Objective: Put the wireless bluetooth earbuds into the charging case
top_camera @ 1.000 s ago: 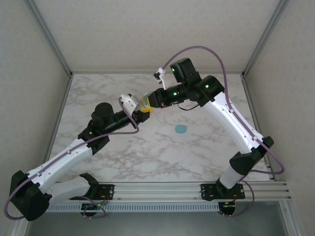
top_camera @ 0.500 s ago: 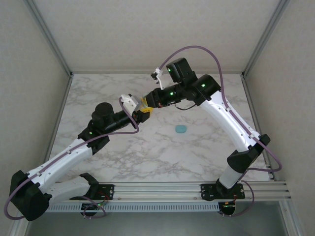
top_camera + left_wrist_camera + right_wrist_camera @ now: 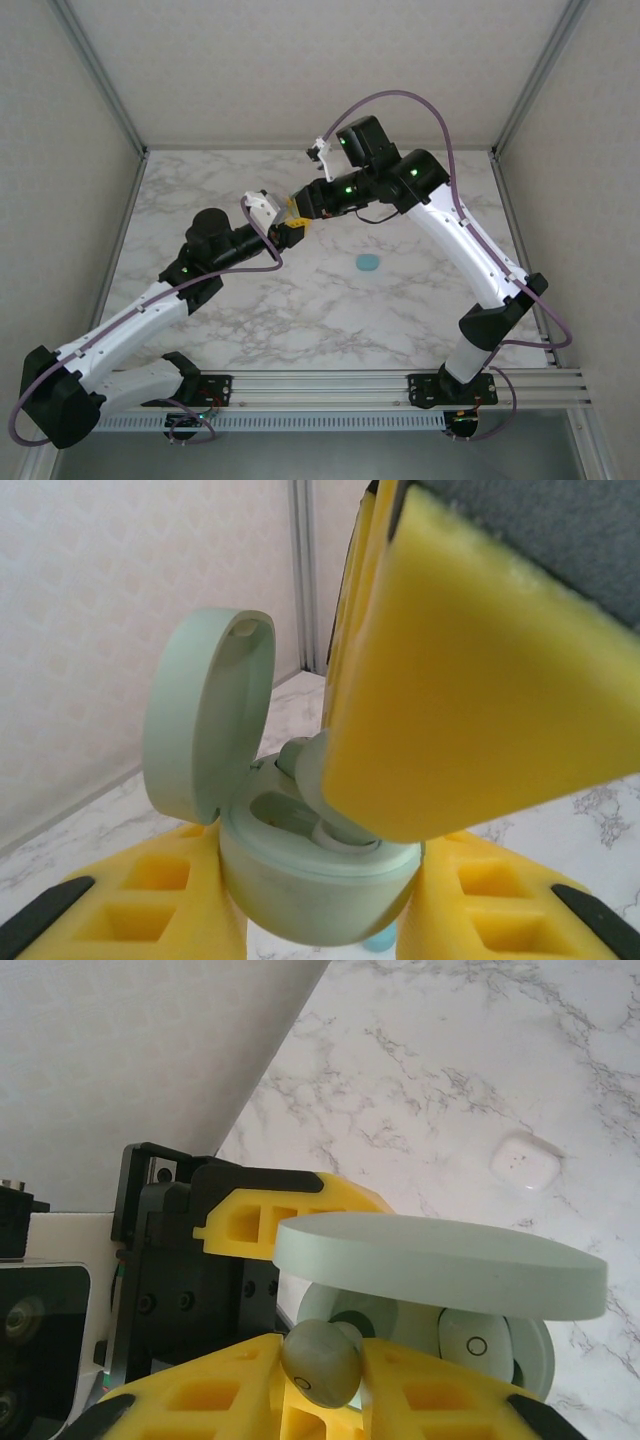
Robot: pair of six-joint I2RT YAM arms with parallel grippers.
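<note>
Our right pincer (image 3: 322, 1385), jaws nearly closed, nips a pale green bean-shaped plastic earbud (image 3: 318, 1362) at its tips, over the pale green pebble-like charging case (image 3: 310, 890) clamped in our left pincer (image 3: 325, 920). Just beyond, another bud (image 3: 478, 1345) sits seated; ours is not yet home. The raised lid (image 3: 440, 1265) crowds us above; there is room over the marble table (image 3: 420, 1080) farther out.

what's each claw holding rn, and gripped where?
Left claw holds the open charging case by the sides of its lower shell. Right claw has a pale green earbud pinched between its fingertips, by the rounded body.
</note>
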